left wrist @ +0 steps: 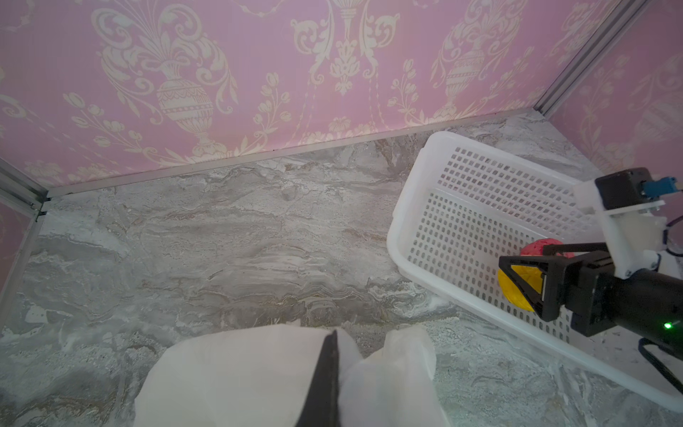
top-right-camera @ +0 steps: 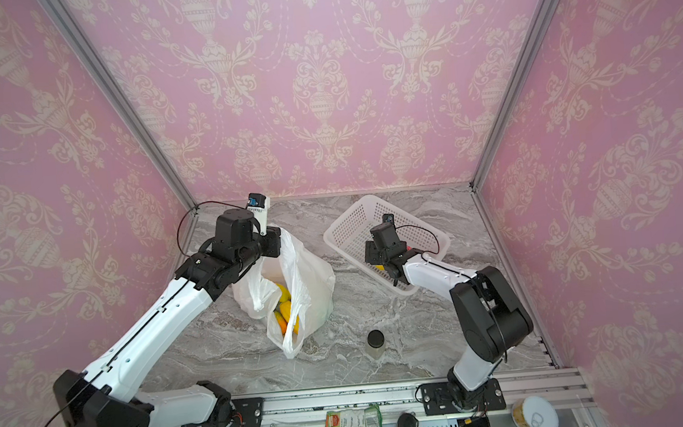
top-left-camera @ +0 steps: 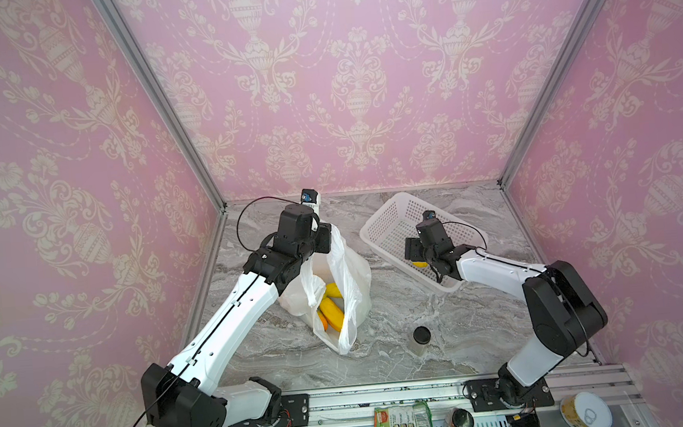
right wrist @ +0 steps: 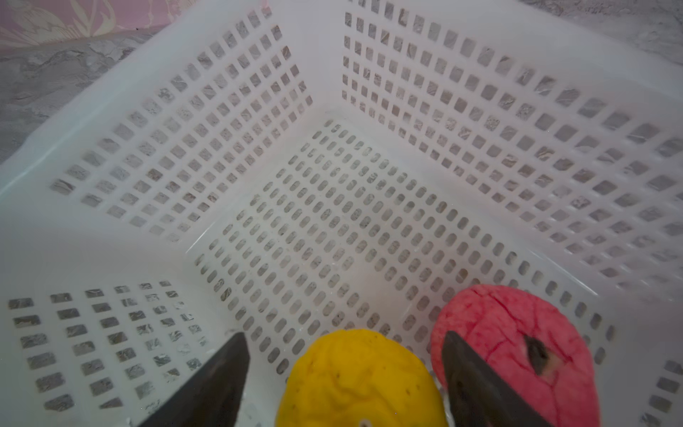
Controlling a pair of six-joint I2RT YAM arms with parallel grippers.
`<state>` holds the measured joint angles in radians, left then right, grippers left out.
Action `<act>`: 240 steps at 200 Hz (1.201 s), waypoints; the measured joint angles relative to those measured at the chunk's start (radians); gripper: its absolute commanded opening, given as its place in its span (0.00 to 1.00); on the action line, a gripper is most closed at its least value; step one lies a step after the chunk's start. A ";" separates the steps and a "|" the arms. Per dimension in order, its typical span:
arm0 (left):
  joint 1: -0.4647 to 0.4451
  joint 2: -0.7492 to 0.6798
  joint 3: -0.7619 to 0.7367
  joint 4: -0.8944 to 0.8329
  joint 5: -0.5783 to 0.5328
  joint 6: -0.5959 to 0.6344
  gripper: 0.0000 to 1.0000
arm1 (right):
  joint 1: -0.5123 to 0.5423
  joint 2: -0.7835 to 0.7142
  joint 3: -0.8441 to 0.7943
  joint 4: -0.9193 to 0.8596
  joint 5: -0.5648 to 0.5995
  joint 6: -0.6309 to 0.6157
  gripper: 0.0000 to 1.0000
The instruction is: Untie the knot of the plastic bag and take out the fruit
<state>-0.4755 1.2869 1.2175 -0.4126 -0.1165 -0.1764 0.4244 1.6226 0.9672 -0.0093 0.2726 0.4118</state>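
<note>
Past untying: no knot on the bag, open on the table, handle pinched tight in left fingers. With right fingers wide around a yellow fruit in the far-right basket, beside a red fruit. Left to fetch: yellow and orange pieces inside the bag.

Crinkly translucent plastic bag, marble-look tabletop

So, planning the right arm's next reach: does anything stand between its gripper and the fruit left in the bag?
Yes: the basket wall and the raised side of the plastic bag lie between the right gripper and the fruit. From above, the bag mouth looks open.
</note>
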 measured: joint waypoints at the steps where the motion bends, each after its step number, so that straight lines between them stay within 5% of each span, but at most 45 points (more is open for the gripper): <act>1: 0.000 -0.001 -0.003 0.000 0.000 0.001 0.00 | 0.002 -0.005 0.000 -0.002 0.001 0.001 1.00; 31: 0.000 -0.016 -0.075 0.010 -0.010 0.011 0.00 | 0.074 -0.159 -0.023 -0.026 0.038 -0.027 1.00; 91: 0.001 -0.023 -0.146 0.022 -0.029 0.010 0.00 | 0.454 -0.472 -0.024 0.005 0.003 -0.076 1.00; 117: 0.001 -0.040 -0.149 0.029 -0.029 0.010 0.00 | 0.551 -0.406 0.006 0.024 -0.045 -0.078 1.00; 171: 0.001 -0.135 -0.189 0.029 -0.040 -0.003 0.06 | 0.564 -0.132 0.109 0.056 -0.172 -0.041 0.99; 192: 0.001 -0.145 -0.199 0.030 -0.039 -0.014 0.10 | 0.568 -0.094 0.122 0.056 -0.202 -0.025 0.85; 212: 0.001 -0.158 -0.220 0.029 -0.039 -0.029 0.17 | 0.571 -0.061 0.150 0.057 -0.218 -0.005 0.68; 240: 0.001 -0.201 -0.245 0.015 -0.038 -0.048 0.39 | 0.571 -0.008 0.201 0.058 -0.224 0.004 0.68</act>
<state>-0.4744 1.0863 0.9730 -0.3973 -0.1547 -0.2241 0.9955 1.6146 1.1679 0.0483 0.0490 0.4160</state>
